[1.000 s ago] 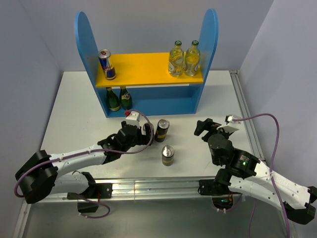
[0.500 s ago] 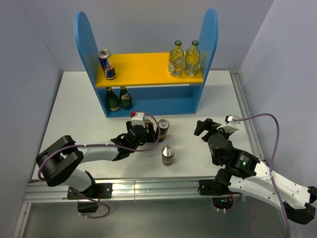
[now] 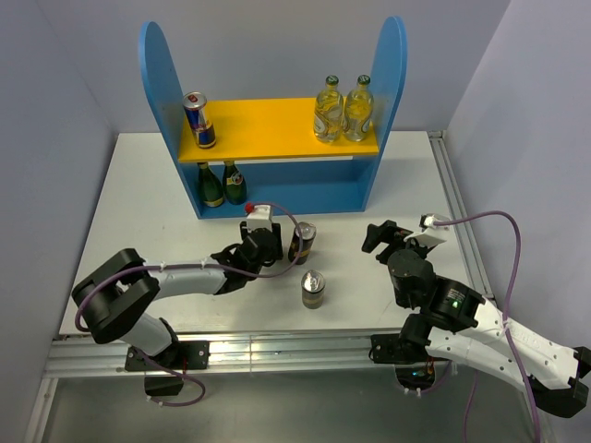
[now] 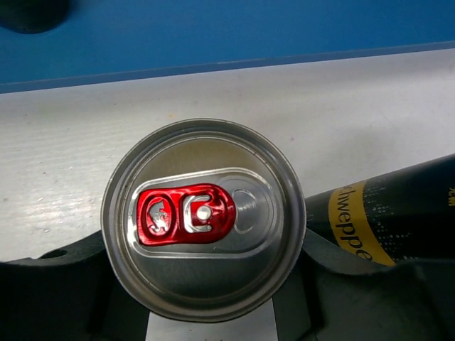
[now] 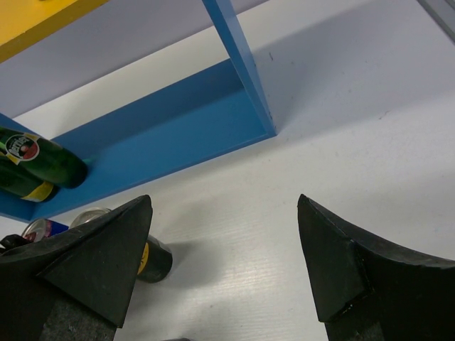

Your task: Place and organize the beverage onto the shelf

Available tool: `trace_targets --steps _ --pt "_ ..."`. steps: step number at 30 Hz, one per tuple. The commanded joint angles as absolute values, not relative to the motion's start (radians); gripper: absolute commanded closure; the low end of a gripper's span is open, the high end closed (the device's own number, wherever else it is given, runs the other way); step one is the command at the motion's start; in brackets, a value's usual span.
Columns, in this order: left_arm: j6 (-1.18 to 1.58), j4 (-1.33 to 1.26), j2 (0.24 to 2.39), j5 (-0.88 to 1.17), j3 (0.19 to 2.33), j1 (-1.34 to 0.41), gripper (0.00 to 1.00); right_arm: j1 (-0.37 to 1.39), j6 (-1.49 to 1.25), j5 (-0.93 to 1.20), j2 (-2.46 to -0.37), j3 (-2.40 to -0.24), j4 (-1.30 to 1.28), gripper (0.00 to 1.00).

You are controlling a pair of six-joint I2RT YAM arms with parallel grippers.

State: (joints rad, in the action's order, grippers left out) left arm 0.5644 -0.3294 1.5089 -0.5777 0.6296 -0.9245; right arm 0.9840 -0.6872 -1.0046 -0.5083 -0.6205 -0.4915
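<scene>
The white table carries the shelf at its far side: blue round-topped side panels, a yellow upper board, a blue lower level. The left arm lies low across the table and extends to the right. The right arm is well apart from the cans.

Upper board: two clear glass bottles of yellowish liquid stand side by side at the right end. One blue-and-silver can stands upright at the left end. Lower level: two green bottles stand at the left end.

Left gripper: positioned at a silver-topped can with a red tab, which stands upright on the table in front of the shelf. The fingers flank the can on both sides and have closed on it, gripping it. A black-and-gold can stands just beside it on the right. A second dark can stands apart, nearer the arm bases.

Right gripper: fingers spread wide with nothing between them — bare table below.
</scene>
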Motion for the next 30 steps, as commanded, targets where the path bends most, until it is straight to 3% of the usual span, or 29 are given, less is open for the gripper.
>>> trace_targets --steps 1,12,19,30 --pt "0.551 -0.235 1.428 -0.653 0.719 -0.931 1.00 0.989 -0.699 -1.023 -0.509 -0.614 -0.477 0.11" --pt "0.499 0.276 1.258 -0.836 1.185 -0.928 1.00 0.988 -0.703 -1.023 -0.512 -0.614 -0.472 0.11" --pt "0.365 0.311 1.307 -0.773 1.439 -0.806 1.00 0.989 -0.698 -1.015 -0.508 -0.612 -0.466 0.11" --pt "0.314 0.179 1.453 -0.623 1.549 -0.575 1.00 0.989 -0.698 -1.008 -0.485 -0.604 -0.466 0.11"
